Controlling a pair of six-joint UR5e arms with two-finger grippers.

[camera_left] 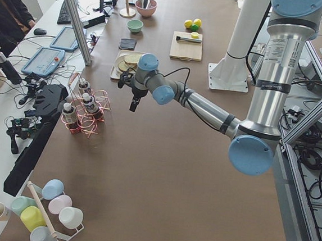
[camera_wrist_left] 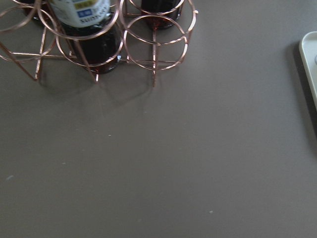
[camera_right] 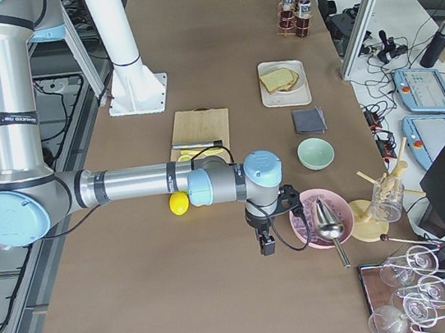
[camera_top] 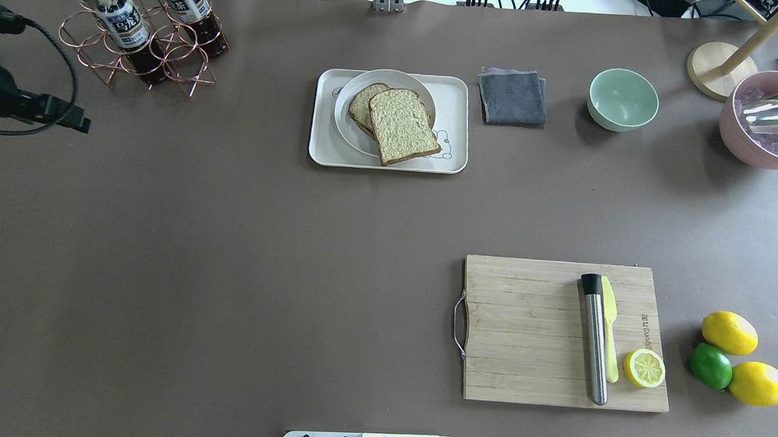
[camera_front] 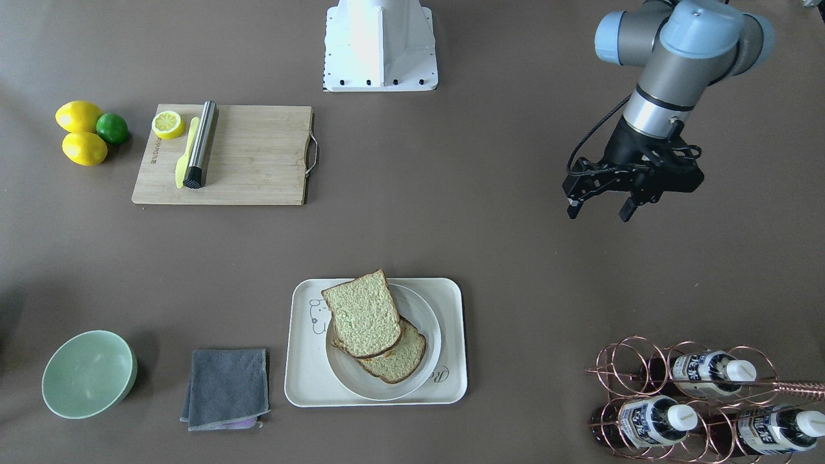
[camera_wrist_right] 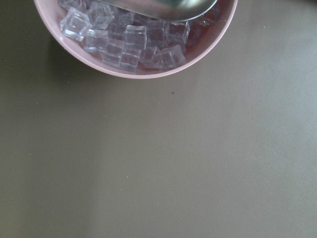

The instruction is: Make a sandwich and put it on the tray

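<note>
Well, the sandwich (camera_front: 367,319) lies on a plate (camera_front: 425,322) inside the tray (camera_front: 303,380), at 6 o'clock on the surface (camera_front: 451,193) in the front-facing view. I judge the job done, though the top slice sits skewed, overhanging the plate toward 11 o'clock. My left end effector (camera_front: 601,209) hangs at 2 o'clock from the tray, fingers (camera_front: 628,209) apart and empty, well clear so nothing gets nudged. My right end effector (camera_right: 265,243) hovers beside an ice bowl (camera_wrist_right: 148,73); its fingers are apart. The tray's cartoon animal drawing is partly covered; labels on the bottles (camera_front: 651,422) seem to say Suntory
</note>
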